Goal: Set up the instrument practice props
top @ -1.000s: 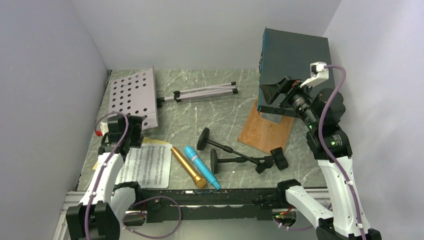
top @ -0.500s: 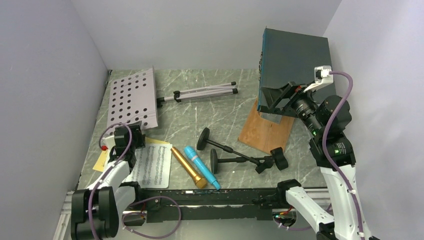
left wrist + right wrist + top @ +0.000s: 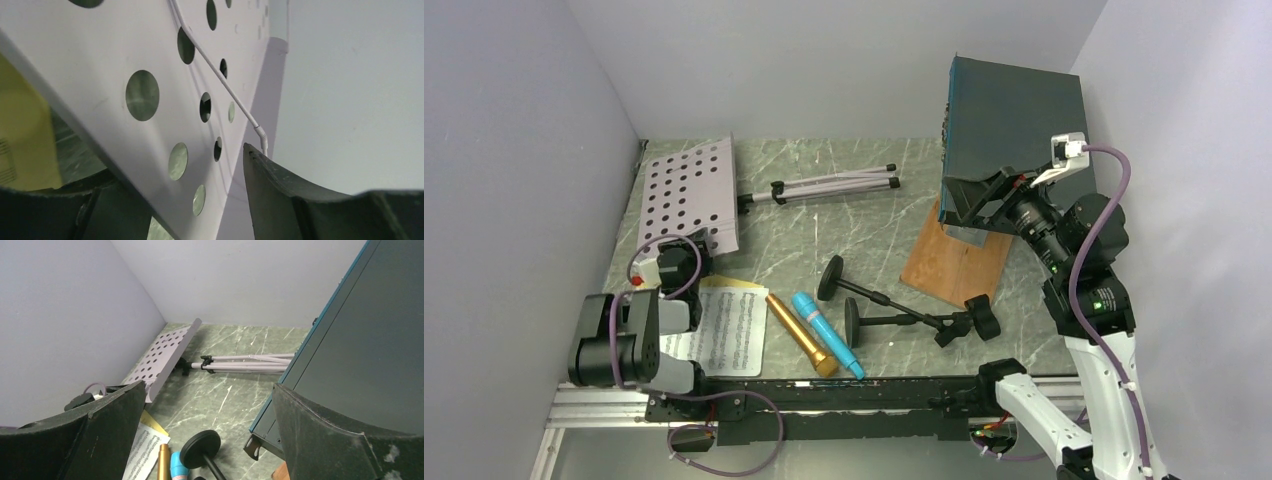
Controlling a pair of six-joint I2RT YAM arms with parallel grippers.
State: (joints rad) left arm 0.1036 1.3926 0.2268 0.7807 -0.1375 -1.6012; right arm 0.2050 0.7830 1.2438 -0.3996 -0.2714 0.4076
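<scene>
Top external view: the pale perforated music desk [image 3: 689, 195] lies at the tabletop's [image 3: 864, 230] far left, with its silver tripod legs [image 3: 834, 186] folded alongside. The left tool [image 3: 692, 252] sits at the desk's near edge.

Left wrist view: the fingers stand spread astride that edge, with no pinch visible.

Right wrist view: the right tool [image 3: 209, 387] is spread and empty, beside the large dark teal box [image 3: 360, 350].

Judged step: gripping the desk. The next move calls for a firm pinch, then raising the stand.
</scene>
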